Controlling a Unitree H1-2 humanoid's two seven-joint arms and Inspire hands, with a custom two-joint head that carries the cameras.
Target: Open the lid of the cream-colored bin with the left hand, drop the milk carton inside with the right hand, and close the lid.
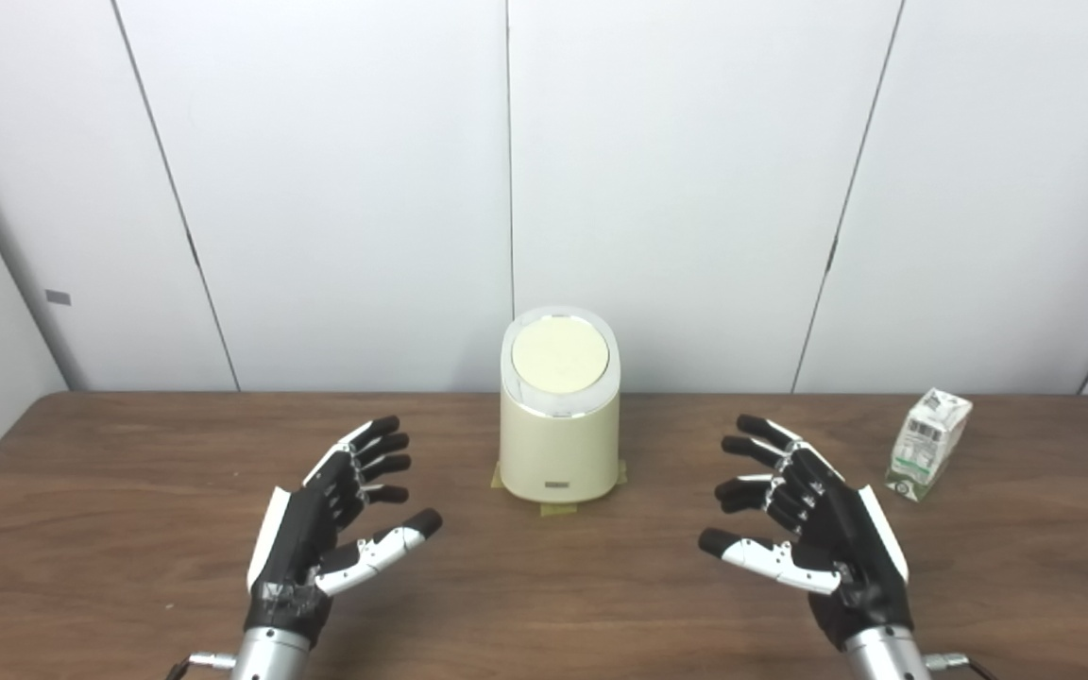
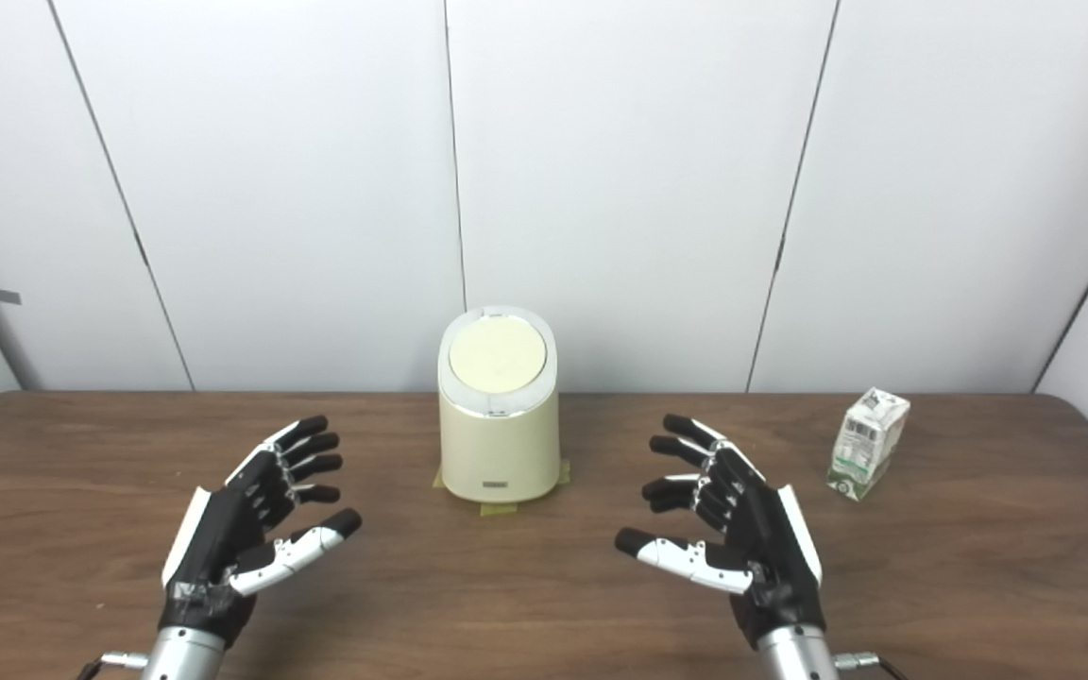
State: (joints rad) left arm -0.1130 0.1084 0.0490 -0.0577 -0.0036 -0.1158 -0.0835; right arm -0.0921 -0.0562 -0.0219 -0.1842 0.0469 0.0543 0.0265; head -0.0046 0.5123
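Lid (image 1: pixel 560 357) is seen closed on the cream bin (image 1: pixel 560 444) at frame centre; milk carton (image 1: pixel 928 443) is placed far right on the desk (image 1: pixel 128 529). Left hand (image 1: pixel 331 529) and right hand (image 1: pixel 813 529) are held released, empty, at lower frame.

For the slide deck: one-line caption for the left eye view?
Both hands, left and right, open and empty over the table; cream bin lid closed; milk carton upright at far right.

Lidded bin (image 2: pixel 499 434) between two spread hands
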